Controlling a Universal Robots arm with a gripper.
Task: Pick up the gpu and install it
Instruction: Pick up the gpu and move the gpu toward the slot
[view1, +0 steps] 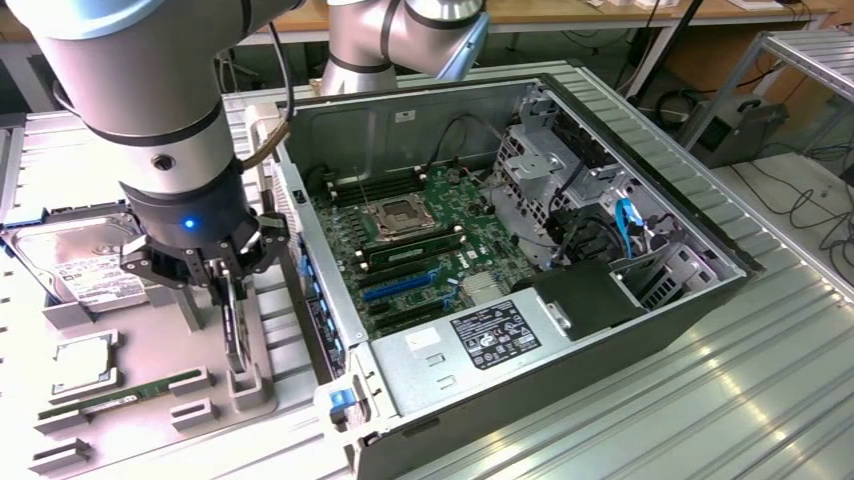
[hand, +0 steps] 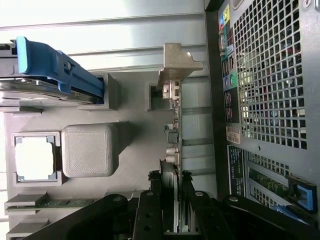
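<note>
The gpu (view1: 236, 338) is a thin dark card held on edge just above a slotted grey holder (view1: 244, 385) on the grey parts tray, at the exterior view's left of the open computer case (view1: 627, 300). In the wrist view the gpu (hand: 172, 130) runs away from the camera, its silver bracket (hand: 176, 62) at the far end. My gripper (view1: 230, 292) hangs straight above the card, and its black fingers (hand: 150, 210) press both faces of the card's upper edge. The gripper (hand: 170, 200) is shut on the gpu. The motherboard (view1: 414, 250) with blue expansion slots (view1: 400, 287) lies exposed inside the case.
On the tray lie a silver hard drive (view1: 78, 258), a processor (view1: 83, 362) and a green memory stick (view1: 120, 395). The case's side wall (view1: 310, 290) rises right beside the holder. The wrist view shows the case's rear grille (hand: 272, 75) and a grey block (hand: 90, 150).
</note>
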